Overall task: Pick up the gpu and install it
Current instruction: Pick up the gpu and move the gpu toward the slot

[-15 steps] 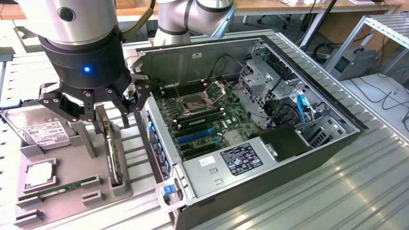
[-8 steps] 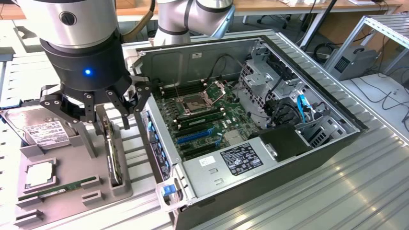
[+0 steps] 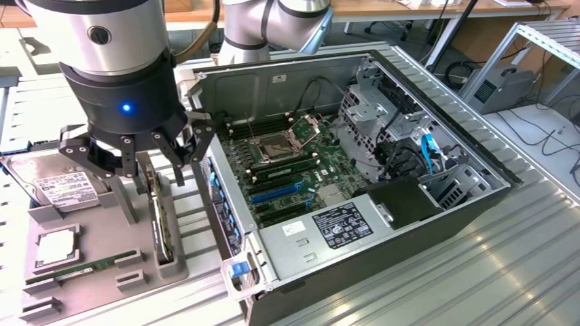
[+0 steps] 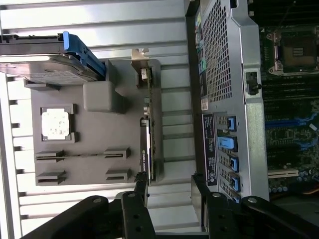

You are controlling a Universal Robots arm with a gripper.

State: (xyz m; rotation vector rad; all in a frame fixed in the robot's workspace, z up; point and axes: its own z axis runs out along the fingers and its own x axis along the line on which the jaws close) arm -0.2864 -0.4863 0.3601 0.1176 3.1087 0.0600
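One gpu (image 3: 161,224) on edge in grey tray (image 3: 100,272), long axis alongside case (image 3: 272,81), bracket (image 4: 141,62) away from spread tool (image 3: 145,166)

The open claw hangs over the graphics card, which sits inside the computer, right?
No: the gpu stands in the grey tray beside the computer, not inside it, as the exterior view shows. The open gripper does hang over it.

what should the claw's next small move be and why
Probably nudge the open claw sideways until the gpu falls midway between its fingers: the card stands on edge in the grey holder, and in the wrist view it lines up with one finger, not the gap.
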